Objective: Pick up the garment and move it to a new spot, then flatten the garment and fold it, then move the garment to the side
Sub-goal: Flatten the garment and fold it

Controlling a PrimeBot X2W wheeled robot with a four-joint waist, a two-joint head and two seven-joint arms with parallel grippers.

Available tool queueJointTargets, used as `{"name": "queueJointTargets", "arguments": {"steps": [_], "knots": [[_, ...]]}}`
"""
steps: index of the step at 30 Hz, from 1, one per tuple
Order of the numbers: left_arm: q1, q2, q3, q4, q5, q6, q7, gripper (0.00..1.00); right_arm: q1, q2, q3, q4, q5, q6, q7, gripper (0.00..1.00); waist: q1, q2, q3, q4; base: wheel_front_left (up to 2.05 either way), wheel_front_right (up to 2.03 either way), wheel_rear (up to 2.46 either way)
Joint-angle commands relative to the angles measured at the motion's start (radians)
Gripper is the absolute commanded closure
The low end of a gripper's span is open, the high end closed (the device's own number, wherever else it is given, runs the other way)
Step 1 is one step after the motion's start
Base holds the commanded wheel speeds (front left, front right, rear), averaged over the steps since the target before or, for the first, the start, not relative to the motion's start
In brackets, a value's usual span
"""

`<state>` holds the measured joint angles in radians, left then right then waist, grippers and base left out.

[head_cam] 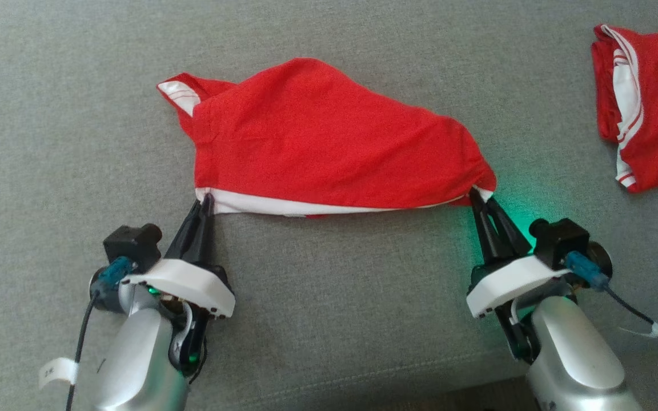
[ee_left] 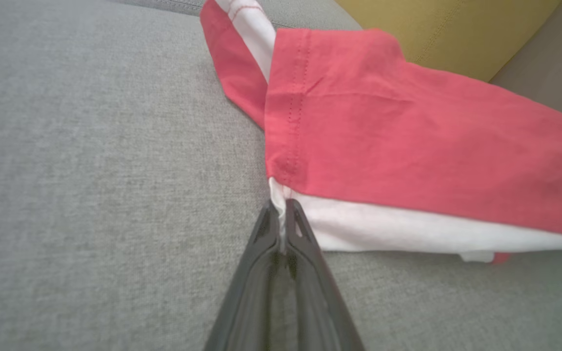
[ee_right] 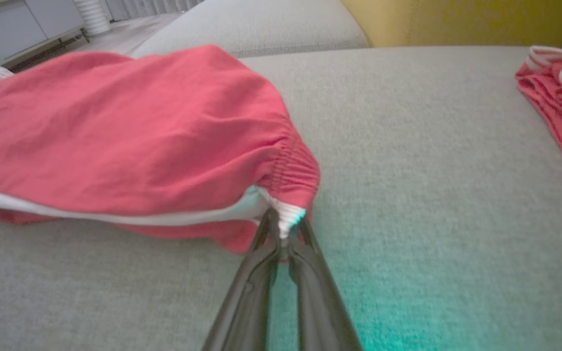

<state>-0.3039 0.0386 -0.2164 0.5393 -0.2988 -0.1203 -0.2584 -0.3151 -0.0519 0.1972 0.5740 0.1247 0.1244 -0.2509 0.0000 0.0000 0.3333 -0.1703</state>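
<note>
Head view: garment [head_cam: 329,142], red with a white band, lies spread on the grey sofa [head_cam: 334,319], its white-banded edge stretched straight on the robot's side. Left fingers [head_cam: 207,204], closed, pinch the left corner of that edge. Right fingers [head_cam: 479,201], closed, pinch the gathered right corner. Other garment [head_cam: 654,108], red and white, folded in layers, lies well apart from the garment on its right. A green glow sits on the sofa just beside the garment's right corner. Left wrist view: left fingers [ee_left: 285,217] closed on the white band at the corner of the garment [ee_left: 408,146], with cloth showing between the tips. The red layer lies over the band. A yellow cushion [ee_left: 447,29] stands beyond the garment. Right wrist view: right fingers [ee_right: 283,228] closed on the ribbed white corner of the garment [ee_right: 130,136], below a puckered red seam. The garment body is humped up but rests on the sofa [ee_right: 432,170]. The other garment [ee_right: 559,112] lies well apart on the right, and the cushion [ee_right: 456,22] stands beyond the garment.
</note>
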Motion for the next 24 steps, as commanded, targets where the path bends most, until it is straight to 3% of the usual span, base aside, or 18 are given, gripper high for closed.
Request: {"name": "queueJointTargets", "arguments": {"steps": [1,12,18,24], "knots": [[-0.011,0.012,0.02,0.005,0.003,-0.007,-0.003,1.0,-0.024,0.002,0.023,-0.037,0.009,0.006,-0.011,1.0,0.0,0.0,-0.008,0.006,0.0,0.0,0.0],[-0.055,0.018,0.082,-0.285,0.037,-0.01,-0.003,1.0,-0.094,0.0,0.037,-0.15,-0.003,0.006,-0.011,1.0,0.0,0.0,-0.129,0.058,0.0,0.0,0.0],[-0.185,0.097,0.121,-0.372,0.065,-0.009,-0.002,1.0,-0.227,-0.048,0.106,-0.232,0.048,0.006,0.025,1.0,0.0,0.0,-0.216,0.089,0.0,0.0,0.0],[-0.326,0.136,0.146,-0.428,0.075,0.009,0.06,1.0,-0.345,-0.105,0.153,-0.327,0.096,0.006,0.098,1.0,0.0,0.0,-0.2,0.115,0.0,0.0,0.0]]}}
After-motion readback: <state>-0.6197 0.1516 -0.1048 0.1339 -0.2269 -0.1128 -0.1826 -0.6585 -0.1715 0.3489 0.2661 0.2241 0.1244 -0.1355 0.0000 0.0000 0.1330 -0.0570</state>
